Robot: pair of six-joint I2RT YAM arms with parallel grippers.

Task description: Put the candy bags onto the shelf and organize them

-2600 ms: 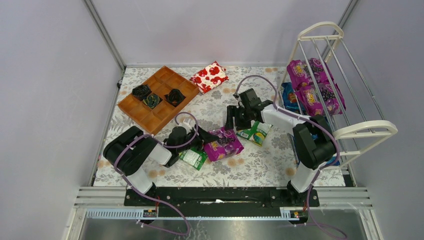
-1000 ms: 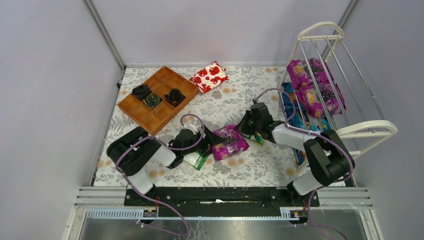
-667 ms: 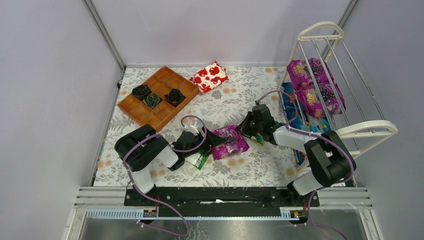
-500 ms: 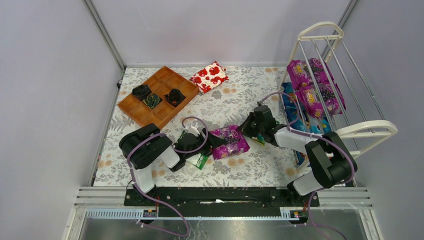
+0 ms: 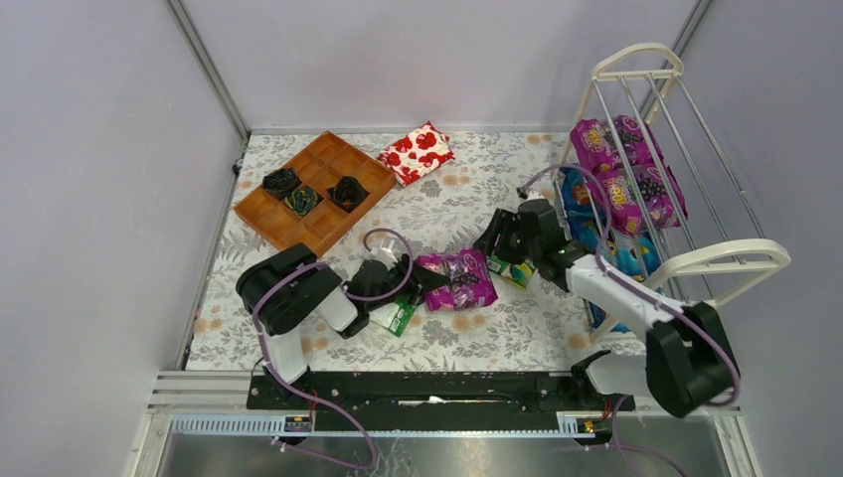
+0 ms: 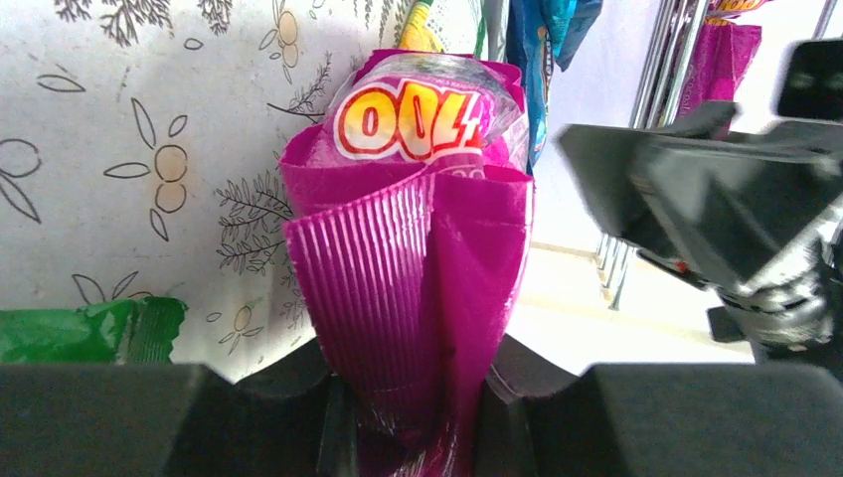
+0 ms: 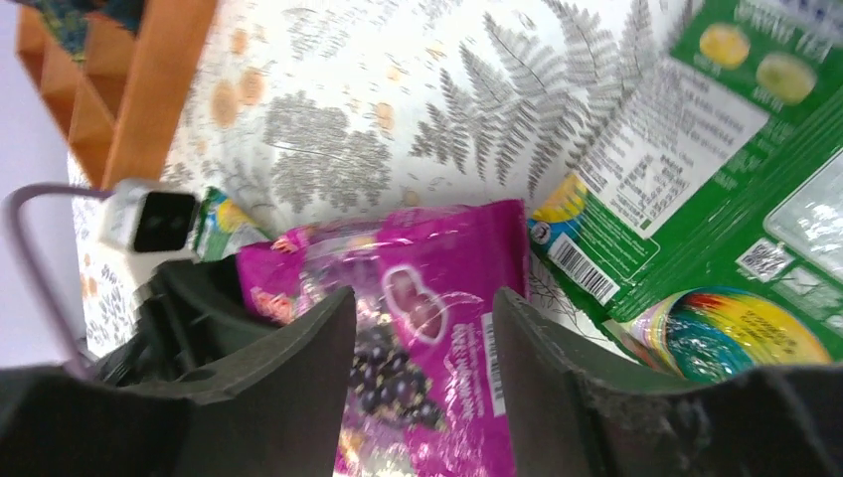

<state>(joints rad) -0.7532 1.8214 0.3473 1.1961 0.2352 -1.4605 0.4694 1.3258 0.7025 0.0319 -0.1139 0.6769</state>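
Counted from above: five candy bags, three magenta-purple and two green-and-white. Of the magenta, two on the shelf (image 5: 729,255) at the table's 3 o'clock side, far shelf bag (image 5: 594,142) and near shelf bag (image 5: 630,199) touching each other; the third, the held magenta bag (image 5: 459,280), near the middle of the floral table (image 5: 467,199). Of the green, left green bag (image 5: 394,316) just at 7 o'clock of the held one, right green bag (image 5: 517,270) against its 3 o'clock edge. Blue bags (image 5: 580,189) lower in the shelf, number not clear behind the rods. One flowered packet (image 5: 418,152) at 12 o'clock, one brown tray (image 5: 298,234) at 10 o'clock with three dark bundles (image 5: 303,201). Bare cloth at 12 o'clock of the held bag, between tray and shelf; shelf rods close at 3 o'clock of the right arm. Left arm folded low, forearm pointing to 3 o'clock, left gripper (image 6: 413,397) clamped on the bunched, crimped end of the held magenta bag. Right arm stretched from its 5 o'clock base toward 11 o'clock, wrist tipped down, right gripper (image 7: 422,298) spread wide and gripping nothing, above the seam between held magenta bag and right green bag.
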